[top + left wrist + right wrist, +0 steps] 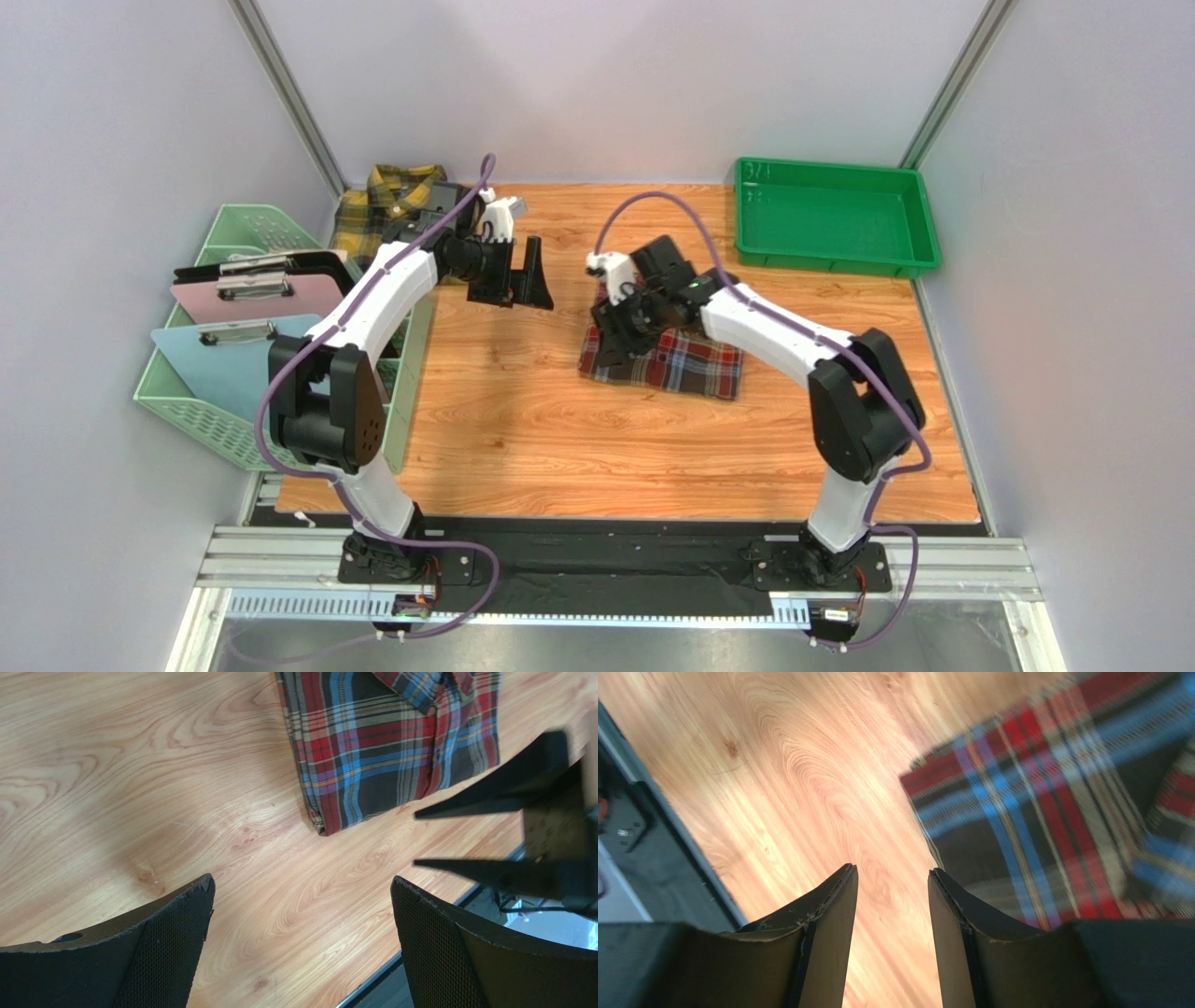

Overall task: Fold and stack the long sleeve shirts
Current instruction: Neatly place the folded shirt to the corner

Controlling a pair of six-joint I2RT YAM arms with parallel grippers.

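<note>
Wood table (561,448); left hand (302,882), right hand (892,871) fingers parted; yellow shirt (379,196) top-view only.

red-blue-brown plaid shirt (662,360) | yellow-black plaid shirt (382,196) | green tray (828,217) | wood-grain table (533,420)

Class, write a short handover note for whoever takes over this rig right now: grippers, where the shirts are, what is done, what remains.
Left gripper: open, empty, above bare table.
Right gripper: slightly open, empty, at the edge of the red shirt.
Red shirt: folded, mid-table.
Yellow shirt: folded at the far left corner.
Done: both shirts folded.
To do: stack both.
</note>
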